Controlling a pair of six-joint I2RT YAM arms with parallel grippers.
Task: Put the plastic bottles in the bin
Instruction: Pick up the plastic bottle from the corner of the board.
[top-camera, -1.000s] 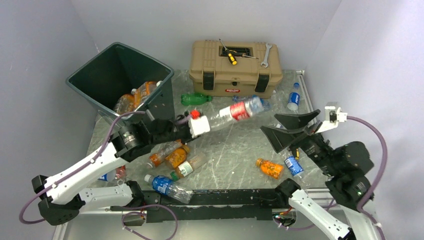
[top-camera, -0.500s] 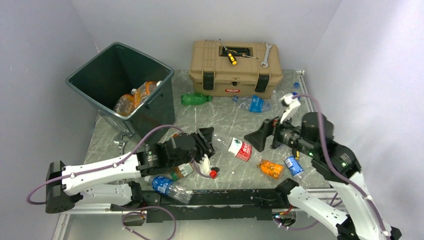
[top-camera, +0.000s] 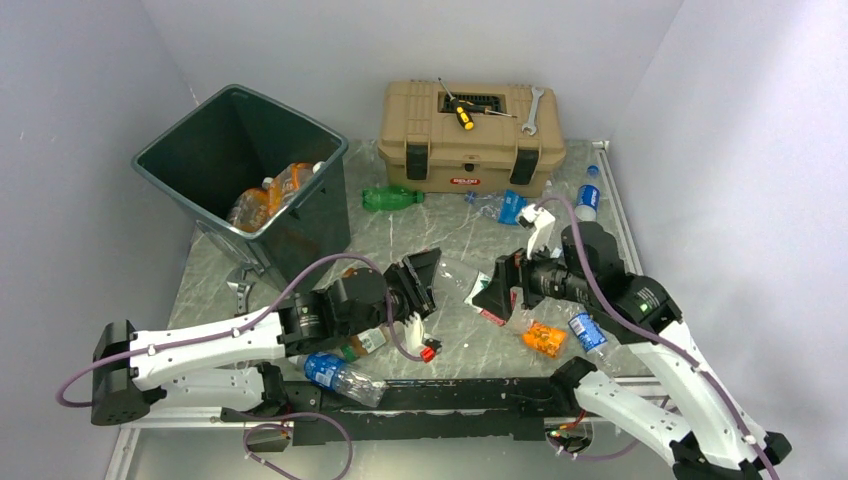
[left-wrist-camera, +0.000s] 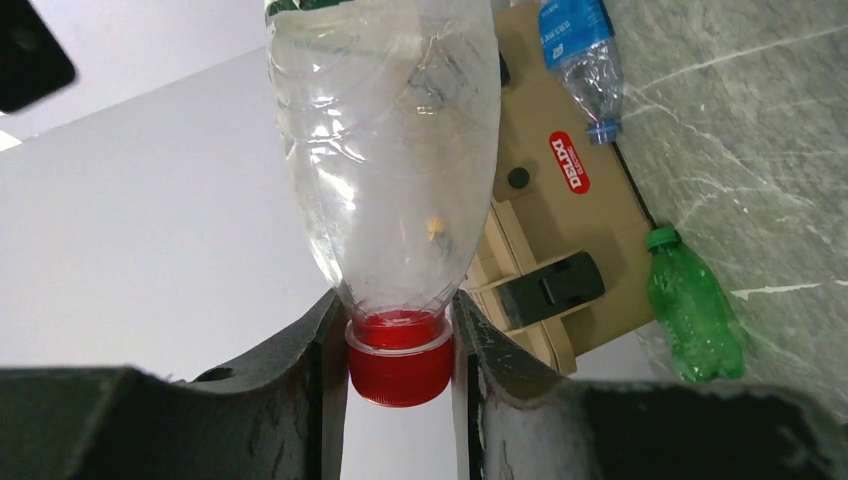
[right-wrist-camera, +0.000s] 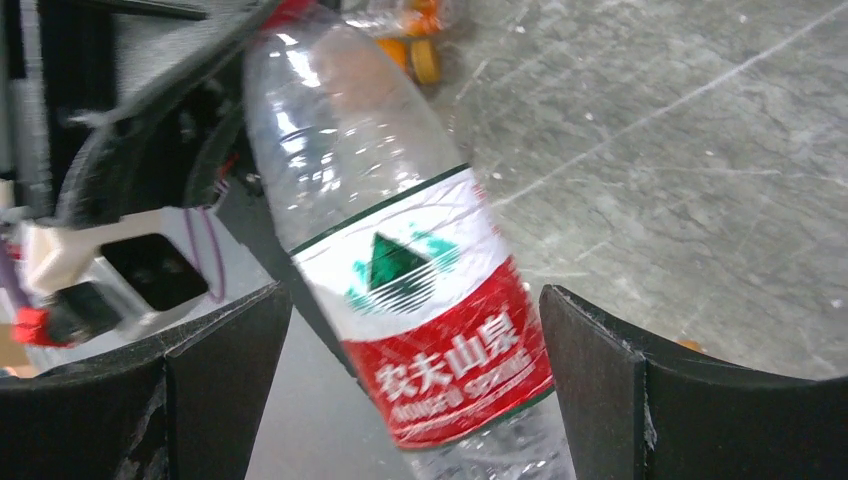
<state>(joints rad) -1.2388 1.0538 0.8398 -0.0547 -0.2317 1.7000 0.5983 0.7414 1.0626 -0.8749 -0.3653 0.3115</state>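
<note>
Left wrist and top external views together show the left gripper (left-wrist-camera: 398, 345) clamped on the red cap of a clear red-labelled bottle (left-wrist-camera: 385, 150), its long axis running rightward above the table (top-camera: 450, 215) between the wide-open right gripper (right-wrist-camera: 410, 340) jaws, with the bin (top-camera: 183, 123) far on the left gripper's side.

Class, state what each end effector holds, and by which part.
Left end effector: the clear bottle, pinched at its red-capped neck. Right end effector: open astride its body, holding nothing.
</note>
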